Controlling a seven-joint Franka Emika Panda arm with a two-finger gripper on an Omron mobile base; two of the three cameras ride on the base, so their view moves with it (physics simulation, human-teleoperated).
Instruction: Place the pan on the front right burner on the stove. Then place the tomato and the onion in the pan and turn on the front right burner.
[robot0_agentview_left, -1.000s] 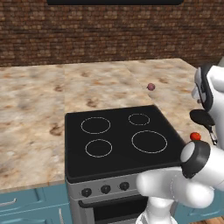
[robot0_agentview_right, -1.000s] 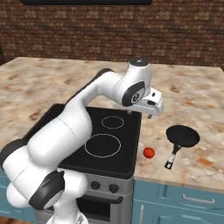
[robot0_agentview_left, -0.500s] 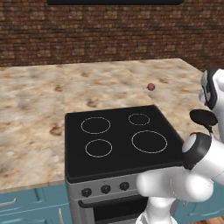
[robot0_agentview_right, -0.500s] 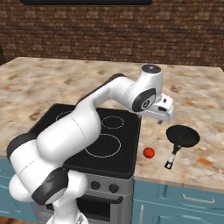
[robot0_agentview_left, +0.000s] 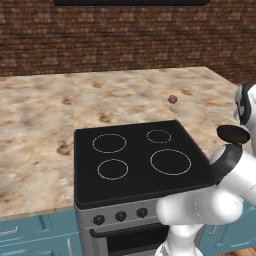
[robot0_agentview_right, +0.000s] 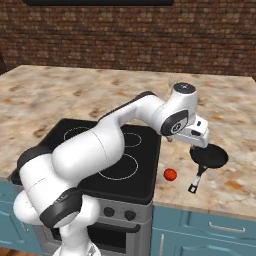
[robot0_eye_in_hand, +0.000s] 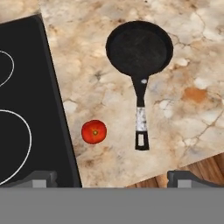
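The black pan (robot0_eye_in_hand: 140, 47) lies on the marble counter right of the stove (robot0_eye_in_hand: 26, 78), its pale-banded handle (robot0_eye_in_hand: 141, 120) pointing toward the counter's front edge. The pan (robot0_agentview_right: 212, 156) also shows low at the right, and its rim (robot0_agentview_left: 233, 134) peeks out beside my arm. The red tomato (robot0_eye_in_hand: 94, 131) rests between pan handle and stove edge; I see this tomato (robot0_agentview_right: 170, 174) from the base too. My gripper (robot0_eye_in_hand: 111, 179) hangs open above the pan and touches nothing; the gripper (robot0_agentview_right: 198, 144) hovers over the pan's near-left rim. The purplish onion (robot0_agentview_left: 172, 99) sits behind the stove. The front right burner (robot0_agentview_left: 170, 161) is bare.
Black knobs (robot0_agentview_left: 120, 216) line the stove's steel front. Bare marble counter (robot0_agentview_left: 35, 130) stretches left of and behind the cooktop. The counter's front edge (robot0_eye_in_hand: 188, 164) runs close below the pan handle. A brick wall (robot0_agentview_left: 125, 35) closes off the back.
My arm has swung right, carrying the open gripper from over the stove's right edge to above the pan. Pan, tomato and onion have stayed put.
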